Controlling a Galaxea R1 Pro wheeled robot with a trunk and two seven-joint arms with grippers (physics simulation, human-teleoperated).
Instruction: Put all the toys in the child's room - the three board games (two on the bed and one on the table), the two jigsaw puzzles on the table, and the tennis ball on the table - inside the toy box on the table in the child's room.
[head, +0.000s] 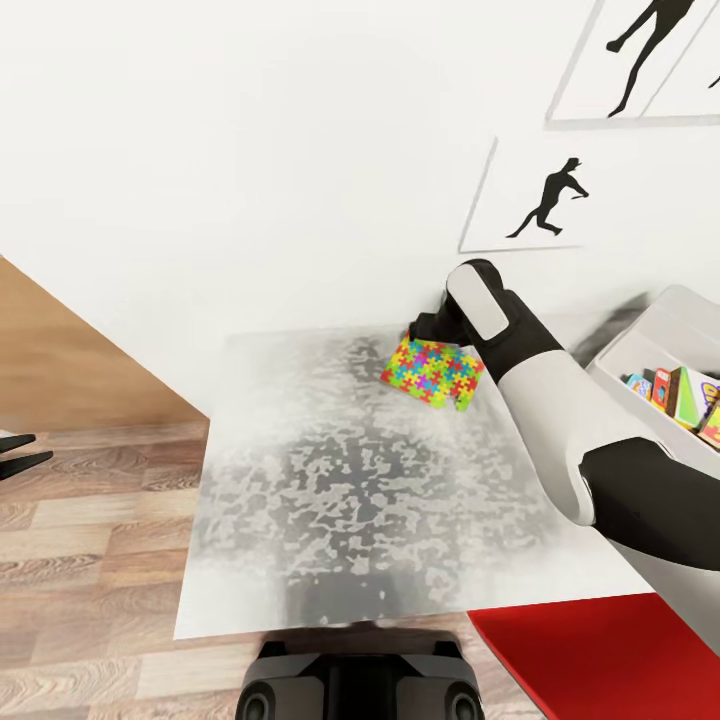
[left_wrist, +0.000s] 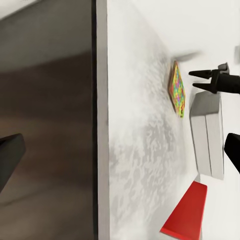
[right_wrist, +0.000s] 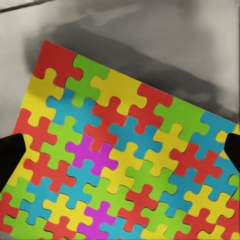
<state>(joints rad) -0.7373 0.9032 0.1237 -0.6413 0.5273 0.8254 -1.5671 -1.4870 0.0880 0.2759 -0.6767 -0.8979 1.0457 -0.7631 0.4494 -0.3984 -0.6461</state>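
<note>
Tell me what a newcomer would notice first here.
The bright jigsaw puzzle stands out at the far side of the pale table, with the right gripper at it. To the right, the grey toy box already holds printed game boxes, and black silhouette prints hang above.

A jigsaw puzzle (right_wrist: 125, 155) of red, yellow, green, blue and magenta pieces lies tilted over the mottled grey surface (right_wrist: 165, 30), dark fingertips (right_wrist: 10, 160) at either side.

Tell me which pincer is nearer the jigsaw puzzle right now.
Right. The right pincer sits at the jigsaw puzzle, its fingers flanking the piece on the table. The left pincer hangs off the table's edge, well away from it.
</note>
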